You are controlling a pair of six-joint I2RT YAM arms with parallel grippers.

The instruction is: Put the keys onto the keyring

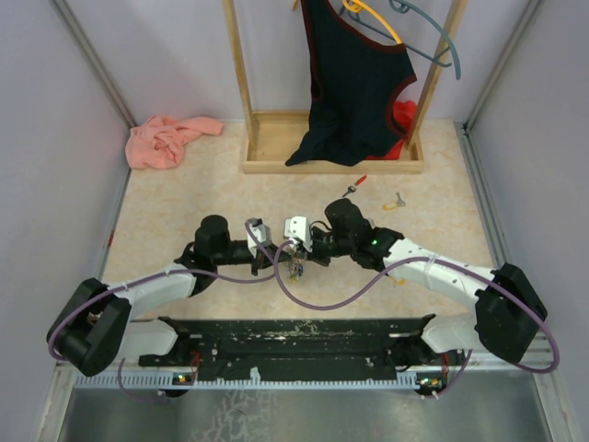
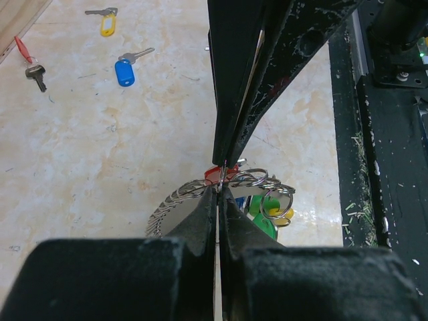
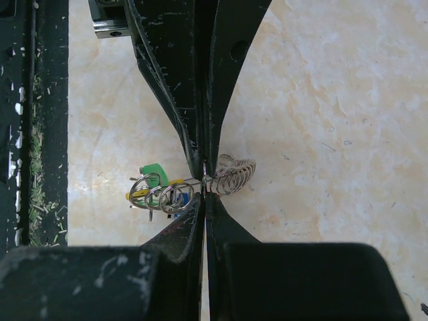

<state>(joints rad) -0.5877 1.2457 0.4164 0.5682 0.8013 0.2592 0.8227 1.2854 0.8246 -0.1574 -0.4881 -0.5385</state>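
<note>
Over the middle of the counter (image 1: pixel 166 212), the left gripper (image 2: pixel 219 192) and right gripper (image 3: pixel 204 194) meet tip to tip — each pinched tight on the coiled keyring (image 3: pixel 235 175) — while the red key (image 2: pixel 33 70), blue key (image 2: pixel 124 71) and yellow key (image 2: pixel 105 25) lie loose farther back, well apart from it.

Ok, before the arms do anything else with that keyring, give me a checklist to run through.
1. Hold of the left gripper on the keyring: ok, shut on it.
2. Hold of the right gripper on the keyring: ok, shut on it.
3. Loose keys located: ok. The red-tagged key, blue-tagged key and yellow-tagged key lie apart on the table.
4. Those three keys threaded on: not ok, not yet done.
5. A gripper free to fetch a key: not ok, both hold the keyring.
6. Gap opened in the coil: cannot tell.
</note>
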